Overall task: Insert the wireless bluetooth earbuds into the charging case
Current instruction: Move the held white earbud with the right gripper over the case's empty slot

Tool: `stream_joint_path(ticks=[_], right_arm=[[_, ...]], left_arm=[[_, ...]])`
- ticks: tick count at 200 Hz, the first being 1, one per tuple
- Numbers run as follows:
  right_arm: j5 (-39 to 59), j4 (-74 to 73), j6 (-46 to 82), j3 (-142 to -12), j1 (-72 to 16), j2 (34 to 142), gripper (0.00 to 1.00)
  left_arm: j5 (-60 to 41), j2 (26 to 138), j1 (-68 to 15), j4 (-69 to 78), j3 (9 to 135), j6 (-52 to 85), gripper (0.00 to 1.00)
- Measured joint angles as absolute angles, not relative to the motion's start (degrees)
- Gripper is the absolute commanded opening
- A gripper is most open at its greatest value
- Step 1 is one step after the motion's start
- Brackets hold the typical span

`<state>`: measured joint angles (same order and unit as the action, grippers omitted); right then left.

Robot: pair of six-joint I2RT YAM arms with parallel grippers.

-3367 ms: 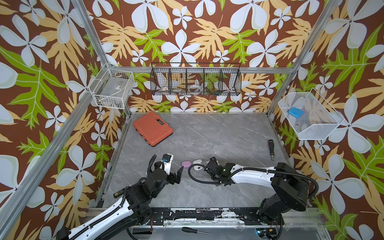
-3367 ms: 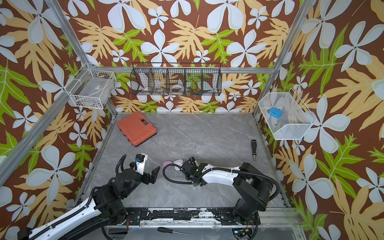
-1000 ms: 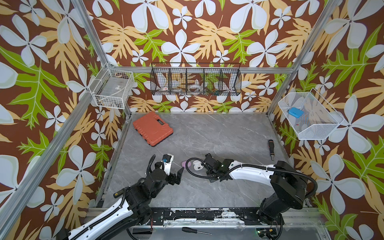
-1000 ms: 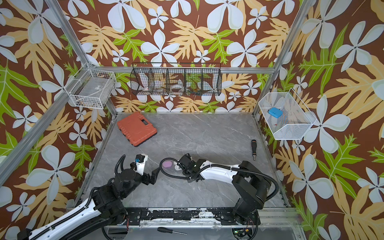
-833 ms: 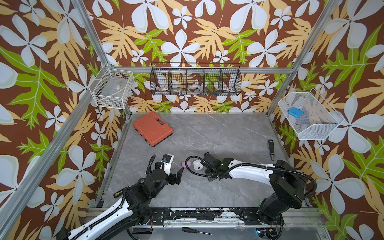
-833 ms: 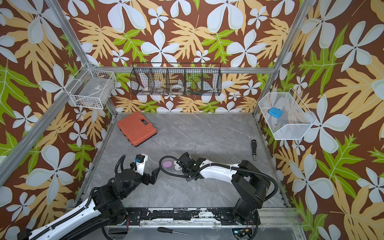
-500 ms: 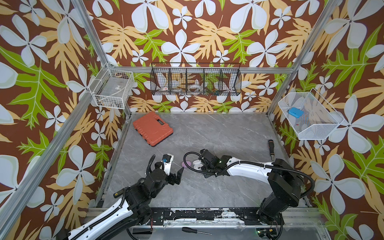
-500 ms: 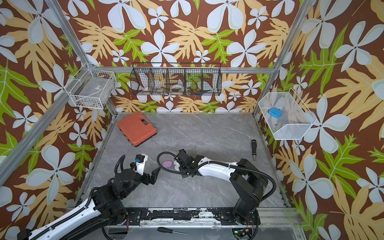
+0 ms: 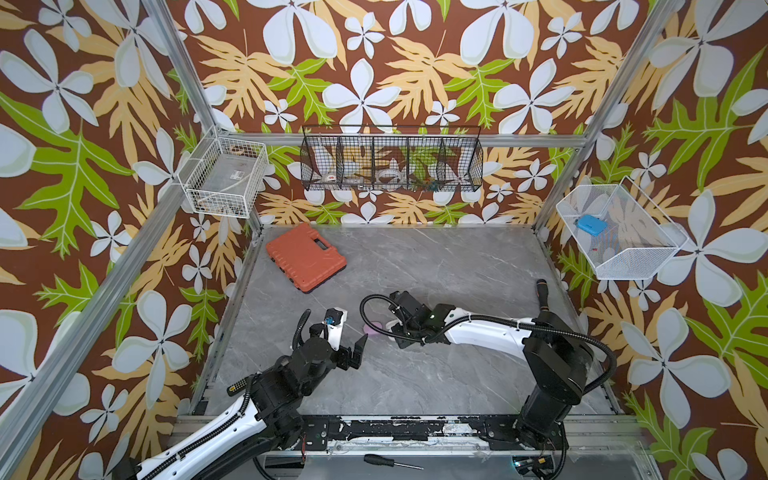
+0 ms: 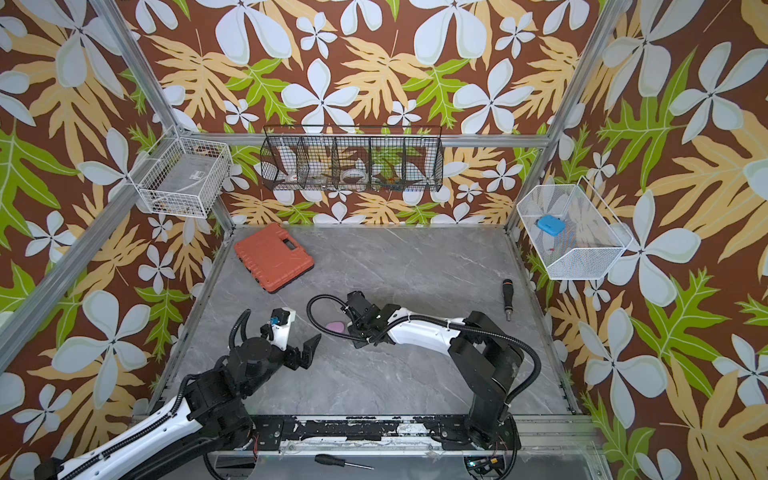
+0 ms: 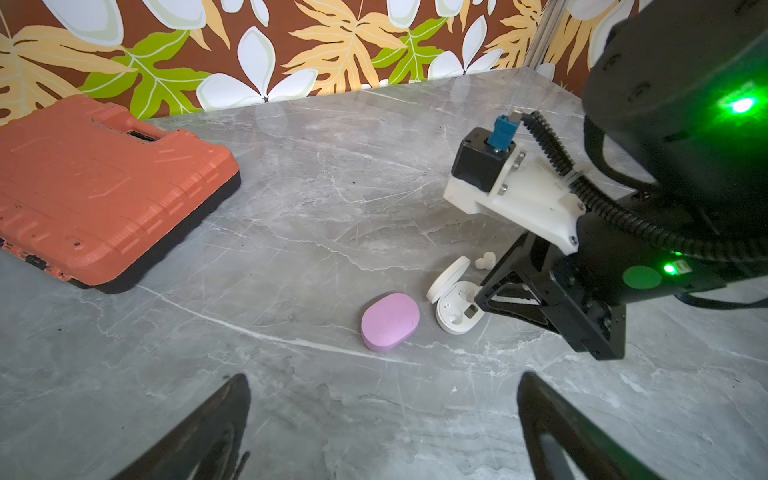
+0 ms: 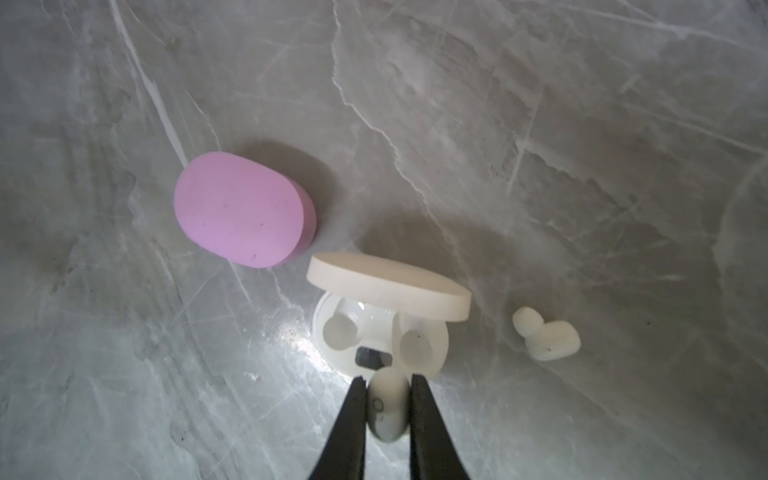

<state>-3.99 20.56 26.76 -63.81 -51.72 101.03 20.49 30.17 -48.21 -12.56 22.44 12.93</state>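
My right tool (image 12: 388, 379) is pinched narrow on a white earbud (image 12: 388, 411), gripping its sides so the underside is free to seat in a socket. The open white charging case (image 12: 419, 345) sits just ahead of the tips, with the second white earbud (image 12: 546, 338) on the desk (image 12: 582, 124) beside it and the closed pink case (image 12: 243, 214) beyond. My left tool (image 11: 384, 377) hangs wide, well back, leaving room.

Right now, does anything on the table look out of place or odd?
One white bud lies loose on the table beside the open white case, not in it. The right tool grips the other white bud near the case. A screwdriver lies off the table, past the front rail.
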Motion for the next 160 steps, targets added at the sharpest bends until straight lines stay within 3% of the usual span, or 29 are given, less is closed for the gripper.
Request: stream_joint_path(ticks=[160], right_arm=[[-1.76,17.21,24.51,-63.77,-50.11,103.31,0.16]], left_arm=[[19.4,30.81,-47.35,-12.53,22.44,12.91,1.0]])
